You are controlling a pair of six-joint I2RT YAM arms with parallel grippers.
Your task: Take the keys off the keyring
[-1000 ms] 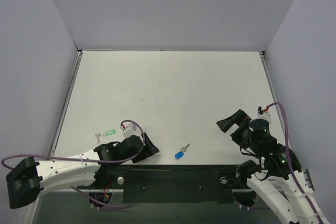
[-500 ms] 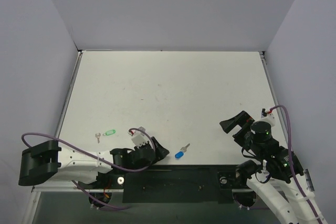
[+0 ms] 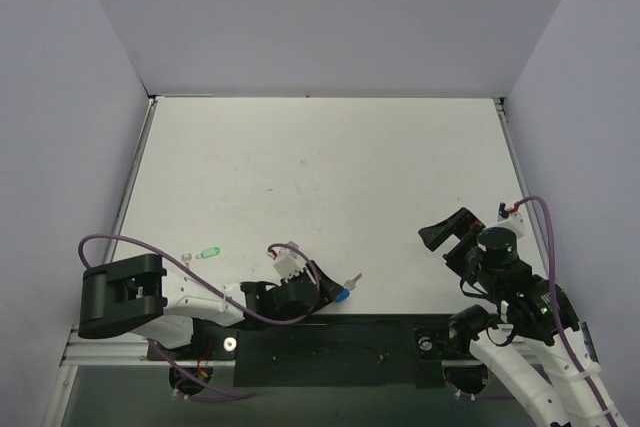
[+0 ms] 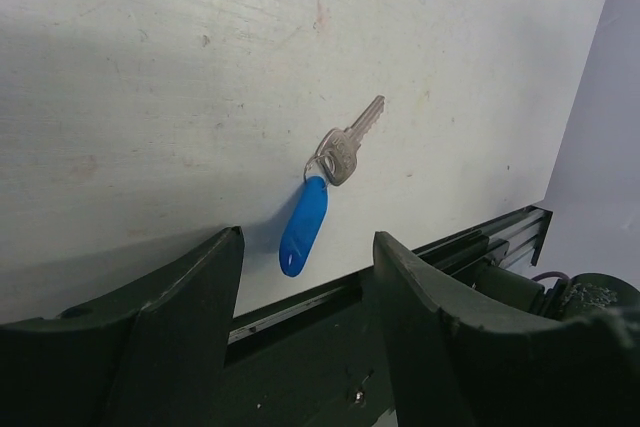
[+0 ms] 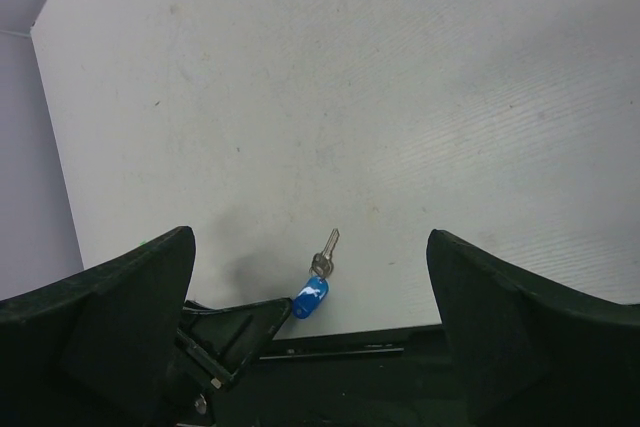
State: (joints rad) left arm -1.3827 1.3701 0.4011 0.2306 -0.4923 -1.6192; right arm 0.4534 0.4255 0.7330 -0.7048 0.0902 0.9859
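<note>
The keyring, a small blue oval tag (image 3: 342, 295) with a thin ring, lies on the white table near its front edge, with the silver key (image 3: 353, 279) joined to it and pointing away to the upper right. In the left wrist view the blue tag (image 4: 304, 224) and key (image 4: 353, 139) lie just beyond my open left gripper (image 4: 305, 267), apart from the fingers. My left gripper (image 3: 328, 292) sits low, right beside the tag. My right gripper (image 3: 446, 232) is open and empty, raised at the right; its view shows the tag (image 5: 311, 296) and key (image 5: 325, 250) far off.
A green tag (image 3: 209, 253) with its own silver key (image 3: 186, 259) lies at the left front. A black rail (image 3: 330, 347) runs along the table's front edge just below the blue tag. Grey walls enclose the table.
My left arm has swung right along the front edge, bringing its gripper up to the blue tag. The right gripper has barely shifted. The tag and key have not moved.
</note>
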